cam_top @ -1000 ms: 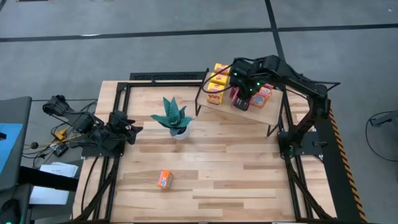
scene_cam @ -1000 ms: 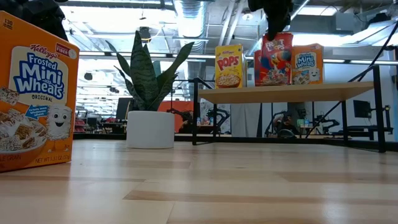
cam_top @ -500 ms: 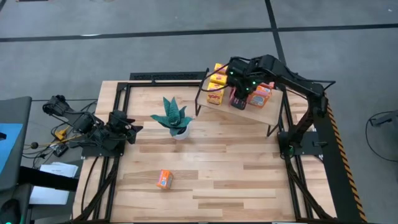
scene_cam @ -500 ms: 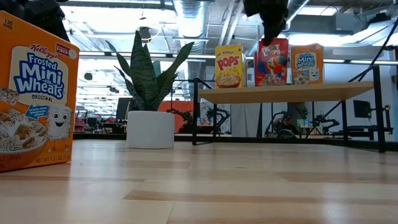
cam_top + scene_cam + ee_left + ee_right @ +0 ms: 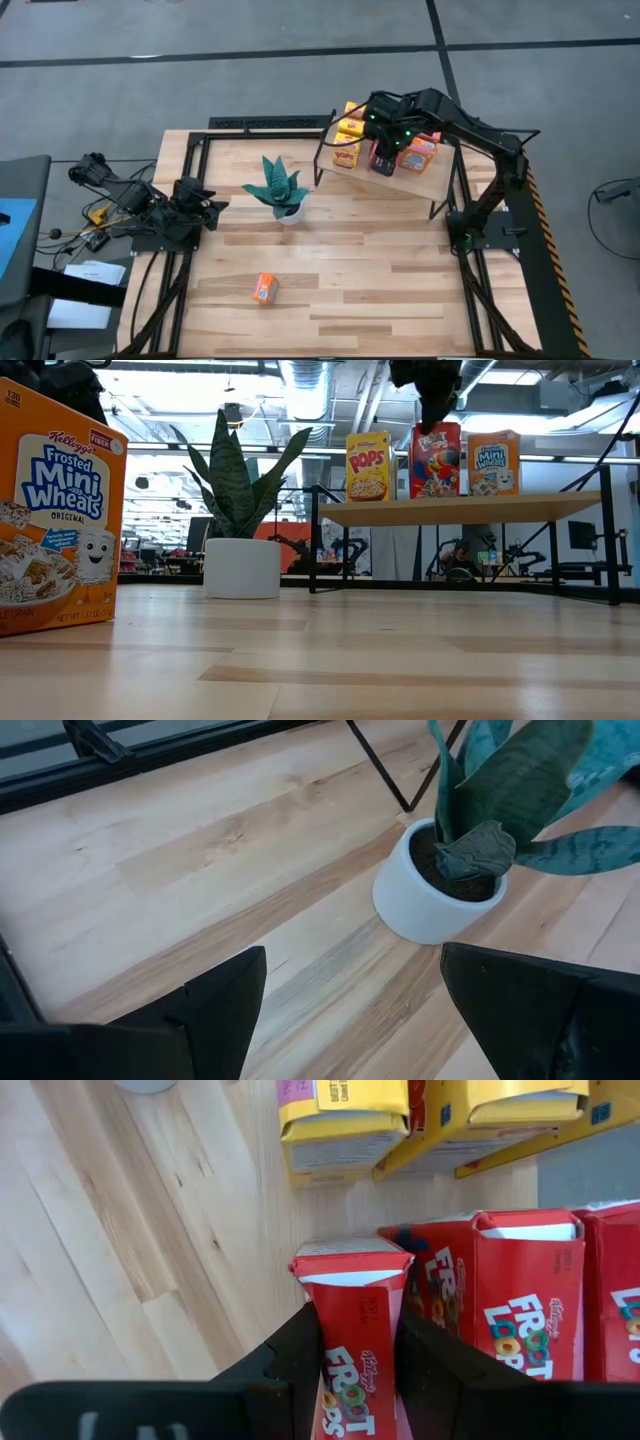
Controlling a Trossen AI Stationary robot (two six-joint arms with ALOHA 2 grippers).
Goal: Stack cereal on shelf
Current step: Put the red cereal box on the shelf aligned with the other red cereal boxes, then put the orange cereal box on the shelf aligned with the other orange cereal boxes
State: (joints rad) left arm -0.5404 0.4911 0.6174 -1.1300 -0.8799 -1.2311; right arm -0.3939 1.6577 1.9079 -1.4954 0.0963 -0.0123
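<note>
The right gripper [image 5: 355, 1350] squeezes the top of a red cereal box [image 5: 357, 1342], which stands on the shelf [image 5: 415, 182] next to more red boxes [image 5: 525, 1295] and yellow boxes [image 5: 345, 1120]. One orange box [image 5: 264, 289] stands on the table [image 5: 360, 270], well apart from the shelf. The left gripper [image 5: 345, 990] is wide open and waits near the plant [image 5: 480, 840]; its fingers seem to hold nothing.

Teal spiky plant [image 5: 279, 186] in white pot [image 5: 241, 568], upright on slatted wooden tabletop [image 5: 380, 270].
</note>
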